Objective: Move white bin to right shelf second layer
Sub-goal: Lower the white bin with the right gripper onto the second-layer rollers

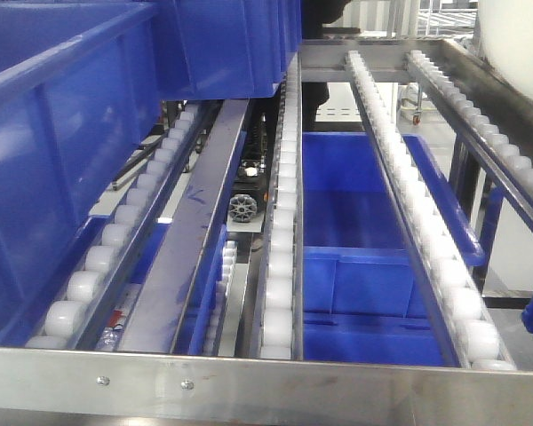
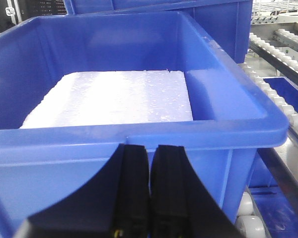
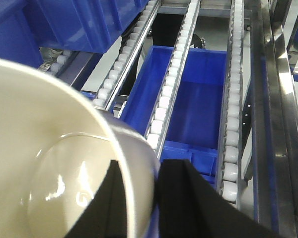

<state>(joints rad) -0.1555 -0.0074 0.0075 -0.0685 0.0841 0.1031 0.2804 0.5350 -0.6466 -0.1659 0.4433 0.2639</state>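
Observation:
The white bin (image 3: 49, 148) is a smooth cream-white tub filling the lower left of the right wrist view. My right gripper (image 3: 141, 166) is shut on its rim, one finger inside the tub and one outside. The bin hangs above the right shelf's roller rails (image 3: 174, 79). In the front view only a part of the bin (image 1: 520, 35) shows at the top right, over the rails (image 1: 409, 195). My left gripper (image 2: 151, 147) is shut and empty, close in front of a blue crate's rim (image 2: 139, 131).
The blue crate by my left gripper holds a white foam slab (image 2: 114, 99). Large blue crates (image 1: 71, 133) stand on the left rails. Another blue crate (image 1: 355, 231) sits on the level below the right rails. A steel front bar (image 1: 249, 386) edges the rack.

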